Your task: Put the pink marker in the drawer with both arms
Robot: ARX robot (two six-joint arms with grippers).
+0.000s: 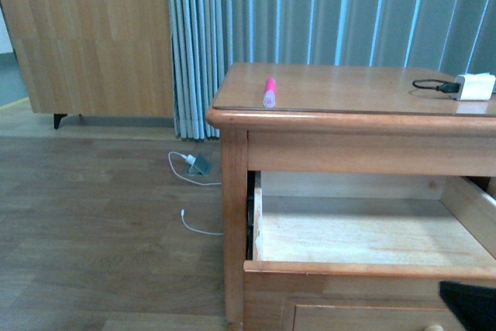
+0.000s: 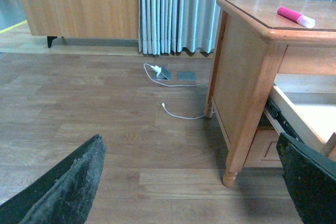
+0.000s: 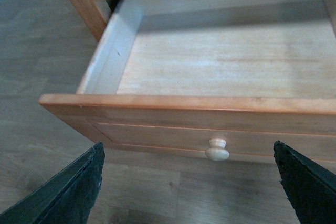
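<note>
Wood floor (image 2: 105, 129), curtain (image 1: 325, 13) behind. We read the right tool (image 3: 187, 144) as released, fingers spread before the knob (image 3: 217, 150) of the pulled-out drawer (image 3: 220, 66). The left tool (image 2: 190, 136) is likewise released, over the floor. The pink marker (image 1: 270, 92) lies on the tabletop (image 1: 349, 87), near its front edge.

The surface (image 1: 349, 87) is honey-brown wood under smooth, glossy varnish, the drawer (image 3: 231, 61) is pale, matt, bare wood inside with a smooth pale wooden knob (image 3: 217, 149), the pink marker (image 1: 270, 91) looks like shiny plastic, and the floor (image 1: 93, 215) is dull wood-grain planking.
</note>
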